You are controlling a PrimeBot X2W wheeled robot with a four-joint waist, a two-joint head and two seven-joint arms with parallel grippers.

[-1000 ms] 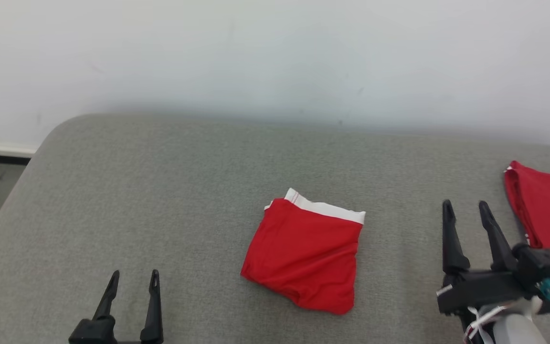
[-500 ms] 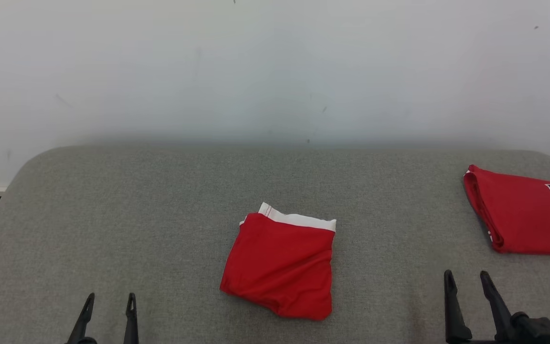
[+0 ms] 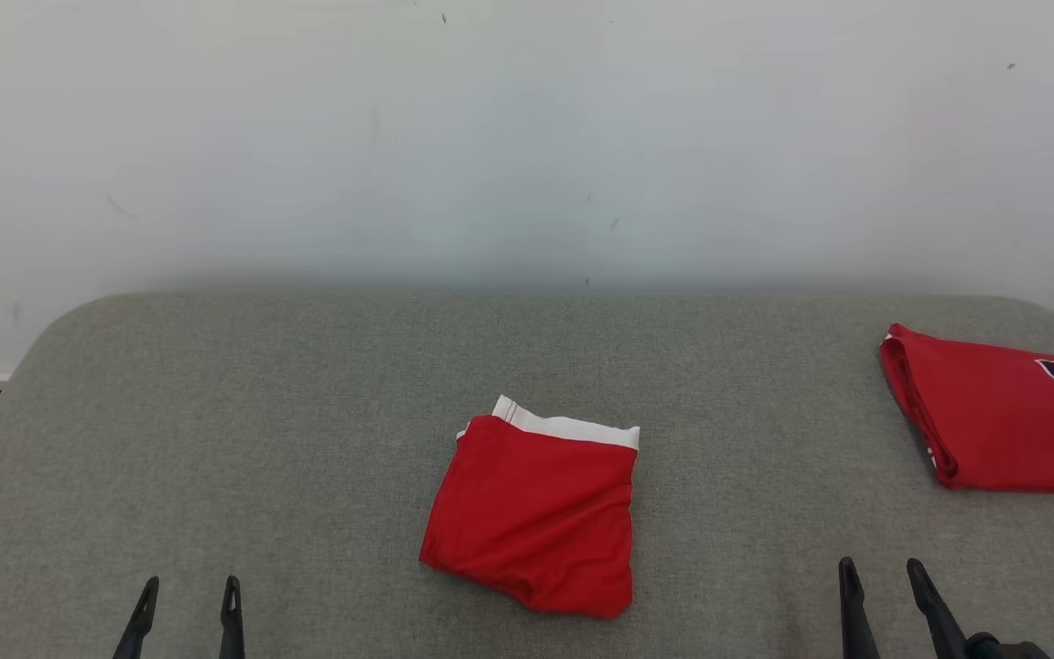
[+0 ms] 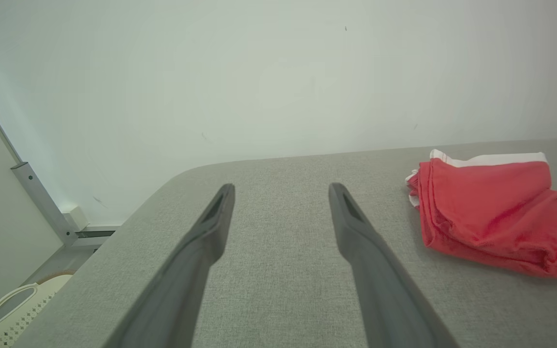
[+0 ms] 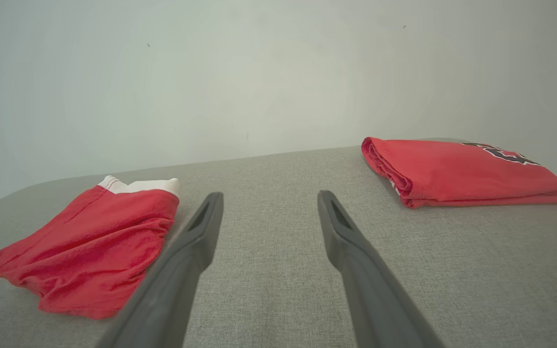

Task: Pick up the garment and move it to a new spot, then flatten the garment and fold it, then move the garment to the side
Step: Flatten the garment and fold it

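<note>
L gripper (image 3: pixel 192 586): fingers held fairly wide, nothing gripped. Only grey cushion (image 3: pixel 307 412) is seen in the gap betw. them (L wrist view). The tips don't touch the cushion.

R gripper (image 3: pixel 880 566): same state, fingers apart and nothing held.

Garment (image 3: pixel 532 513): red, folded to a rough square, w/ white waistband (image 3: pixel 568 427) along the edge farthest from both grippers. It is laid on the cushion, ahead of and to the R of L gripper, ahead of and to the L of R gripper, approx. midway betw. the two. It is touched by neither. Creases and a rumpled hem are noted along the edge nearest the grippers. The top layer is not fully smoothed.

2nd red garment (image 3: pixel 1003 421): folded, dark numerals on top. It is found ahead of and to the R of R gripper, by the cushion's far-R corner, well apart from the task garment.

Pale wall (image 3: pixel 527 137) is seen beyond all fingertips. White basket (image 4: pixel 12 309) is noted low to the L of L gripper, past the cushion edge.
</note>
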